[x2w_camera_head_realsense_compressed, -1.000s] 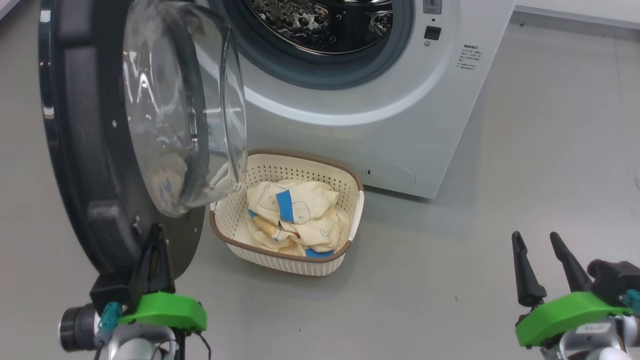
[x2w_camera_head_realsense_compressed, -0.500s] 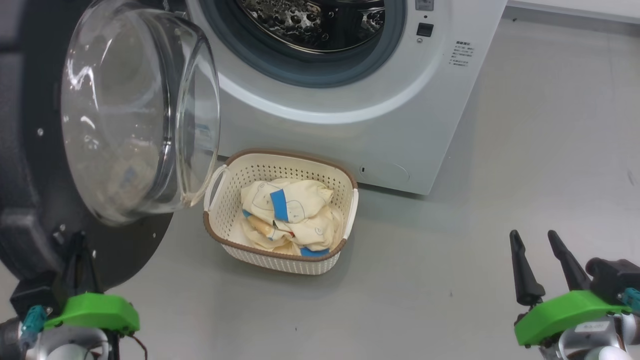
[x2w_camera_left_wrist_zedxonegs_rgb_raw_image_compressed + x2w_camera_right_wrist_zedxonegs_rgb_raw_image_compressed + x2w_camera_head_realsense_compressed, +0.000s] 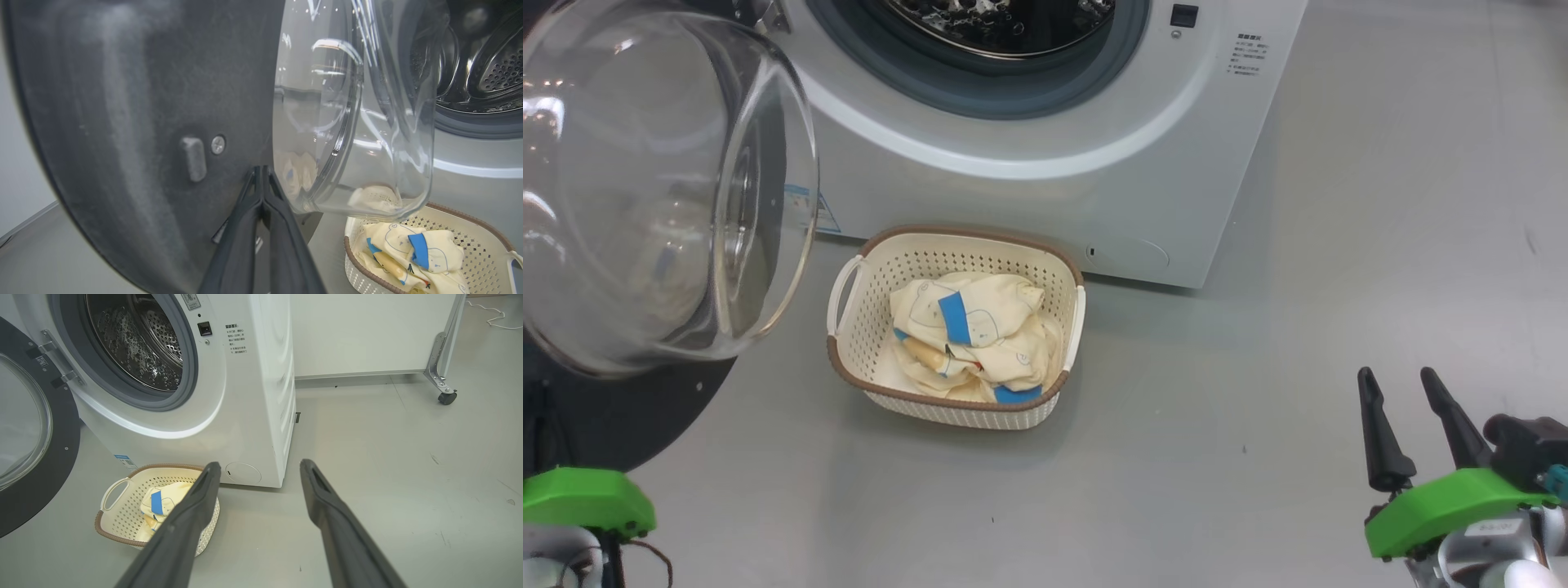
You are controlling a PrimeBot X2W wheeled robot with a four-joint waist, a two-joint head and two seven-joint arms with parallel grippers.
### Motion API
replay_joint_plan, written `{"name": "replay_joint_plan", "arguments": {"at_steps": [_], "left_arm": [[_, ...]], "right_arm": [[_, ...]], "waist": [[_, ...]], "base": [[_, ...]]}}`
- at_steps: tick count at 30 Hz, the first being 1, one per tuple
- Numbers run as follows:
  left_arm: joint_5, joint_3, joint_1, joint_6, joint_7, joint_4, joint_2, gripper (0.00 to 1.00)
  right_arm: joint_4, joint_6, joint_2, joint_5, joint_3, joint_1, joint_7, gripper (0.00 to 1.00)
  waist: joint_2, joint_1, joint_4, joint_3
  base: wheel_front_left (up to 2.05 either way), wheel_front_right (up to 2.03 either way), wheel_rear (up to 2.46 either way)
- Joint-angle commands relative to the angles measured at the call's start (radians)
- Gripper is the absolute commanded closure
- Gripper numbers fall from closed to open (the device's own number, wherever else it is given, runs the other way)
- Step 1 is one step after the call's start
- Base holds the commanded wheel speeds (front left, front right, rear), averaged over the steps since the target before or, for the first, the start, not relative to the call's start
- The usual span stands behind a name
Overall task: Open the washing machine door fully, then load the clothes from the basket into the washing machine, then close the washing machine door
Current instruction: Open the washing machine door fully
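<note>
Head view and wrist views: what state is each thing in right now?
washing machine door: open, swung wide to the left.
washing machine: drum exposed, no clothes seen inside.
basket: upright on the floor, before the machine.
clothes: bundled in the basket.
left gripper: shut, tips at the door's inner side.
right gripper: open, empty.

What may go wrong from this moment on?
1. The shut left gripper seems to touch the round glossy black washing machine door with its tips only; they may slide onto the clear glass bowl.
2. The cream perforated plastic basket sits near the door's swing; a rebound might hit it.
</note>
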Motion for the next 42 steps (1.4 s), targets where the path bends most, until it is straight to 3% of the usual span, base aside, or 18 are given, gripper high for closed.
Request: {"name": "replay_joint_plan", "arguments": {"at_steps": [1, 13, 28, 36, 42], "left_arm": [[-0.009, 0.072, -0.061, 0.181, 0.003, -0.014, 0.07, 1.0], [-0.055, 0.145, -0.124, 0.171, -0.007, 0.072, 0.137, 1.0], [-0.079, 0.186, -0.189, 0.126, -0.06, 0.203, 0.154, 1.0], [-0.072, 0.23, -0.202, 0.067, -0.068, 0.237, 0.138, 1.0], [-0.017, 0.282, -0.162, 0.033, -0.069, 0.177, 0.084, 1.0]], "right_arm": [[-0.038, 0.0, -0.011, 0.001, 0.016, -0.046, 0.001, 0.0], [-0.052, 0.0, -0.011, -0.007, 0.011, -0.08, 0.003, 0.0], [-0.051, 0.0, -0.011, -0.009, 0.011, -0.101, 0.0, 0.0], [-0.042, 0.0, -0.011, -0.008, 0.013, -0.104, -0.004, 0.0], [-0.034, 0.0, -0.011, -0.007, 0.008, -0.101, -0.007, 0.0]], "waist": [[0.0, 0.0, -0.01, 0.011], [0.0, 0.0, -0.046, 0.071], [0.0, 0.0, -0.056, 0.095], [0.0, 0.0, -0.059, 0.09], [0.0, 0.0, -0.058, 0.074]], "base": [[0.0, 0.0, 0.0], [0.0, 0.0, 0.0], [0.0, 0.0, 0.0], [0.0, 0.0, 0.0], [0.0, 0.0, 0.0]]}}
